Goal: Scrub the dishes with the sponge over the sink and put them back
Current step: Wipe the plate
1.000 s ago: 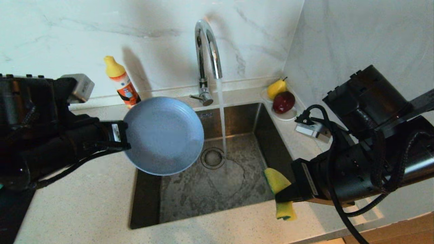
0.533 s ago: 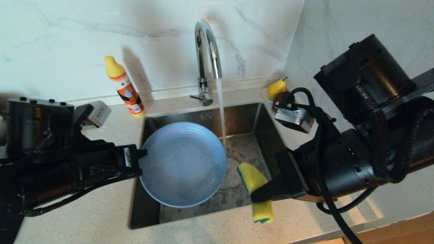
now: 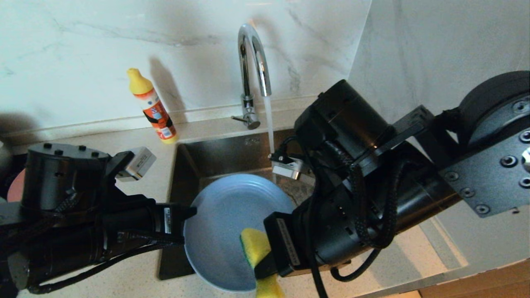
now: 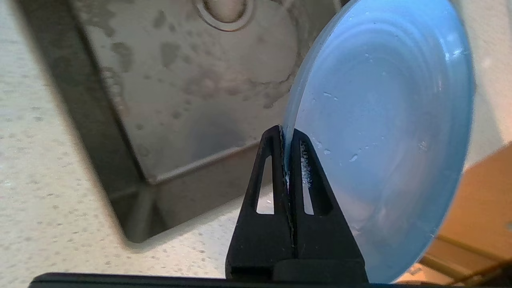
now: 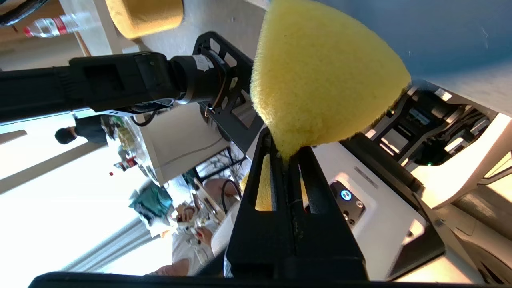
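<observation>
Two tools meet over the sink (image 3: 232, 157): left tool (image 4: 289, 136) clamped on the light-blue plate's (image 3: 225, 223) rim, right tool (image 5: 287, 158) pinching the sponge (image 3: 254, 246) near its face; scrubbing strokes seem next.

Light-blue plate (image 3: 223, 231) tilted over sink (image 3: 215, 157); yellow sponge (image 3: 256, 247) near its face.

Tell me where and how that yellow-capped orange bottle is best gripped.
Grip the yellow-capped orange bottle around its orange body, coming from the front or the sink side. It stands upright, leaning slightly, close against the marble wall, so the back is blocked and the tapered cap looks slippery.
</observation>
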`<state>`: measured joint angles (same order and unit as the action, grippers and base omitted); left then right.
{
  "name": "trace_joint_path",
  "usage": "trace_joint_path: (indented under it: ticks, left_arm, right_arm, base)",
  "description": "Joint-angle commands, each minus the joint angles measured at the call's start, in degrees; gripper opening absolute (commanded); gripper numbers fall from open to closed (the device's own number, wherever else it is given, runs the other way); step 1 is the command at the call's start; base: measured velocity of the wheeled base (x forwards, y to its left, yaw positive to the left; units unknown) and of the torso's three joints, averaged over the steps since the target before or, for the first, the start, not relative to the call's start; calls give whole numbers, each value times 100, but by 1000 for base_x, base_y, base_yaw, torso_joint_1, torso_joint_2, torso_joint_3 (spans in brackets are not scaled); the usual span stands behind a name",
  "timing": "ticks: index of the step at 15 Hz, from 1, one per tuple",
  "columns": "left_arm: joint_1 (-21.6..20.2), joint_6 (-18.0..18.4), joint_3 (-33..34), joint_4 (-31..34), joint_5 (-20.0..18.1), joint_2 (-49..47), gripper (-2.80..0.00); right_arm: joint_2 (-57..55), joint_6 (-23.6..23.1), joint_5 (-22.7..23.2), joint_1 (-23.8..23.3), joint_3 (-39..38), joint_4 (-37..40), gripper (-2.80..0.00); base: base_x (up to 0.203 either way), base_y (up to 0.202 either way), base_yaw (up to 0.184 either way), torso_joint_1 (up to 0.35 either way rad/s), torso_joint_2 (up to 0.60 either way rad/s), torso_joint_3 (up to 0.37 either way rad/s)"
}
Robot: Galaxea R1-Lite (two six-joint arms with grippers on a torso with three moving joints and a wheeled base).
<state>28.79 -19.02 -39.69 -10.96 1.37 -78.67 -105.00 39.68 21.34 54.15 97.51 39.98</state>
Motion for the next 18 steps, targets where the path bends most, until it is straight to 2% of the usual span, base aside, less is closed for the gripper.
trace_joint_path:
  ticks: [1,5,10,13,15,18]
  left_arm:
    - [171,-13,-26,-11,4,-32,-280]
    - [289,-15,3,-528,-5,-96,-280]
    - [514,109,113,-566,29,-79,-280]
    - [536,380,356,-873,48,-121,-280]
    - [558,443,436,-1136,57,-149,-280]
    - [584,443,445,-1136,57,-140,-280]
  right_arm:
    - [-493,32,11,158,354,160,-280]
    - [-908,35,26,306,799,625,-280]
    - [-1080,57,216,298,1160,1041,-280]
    - [-1064,66,230,298,1250,1140,-280]
    - [-1163,92,230,298,1277,1183,-280]
    - [-1285,292,204,255,1315,1144,-280]
  base:
    - [0,0,0,0,0,0]
    - [0,0,0,0,0,0]
    - [0,0,0,0,0,0]
    - [0,0,0,0,0,0]
    - [0,0,0,0,0,0]
    - [0,0,0,0,0,0]
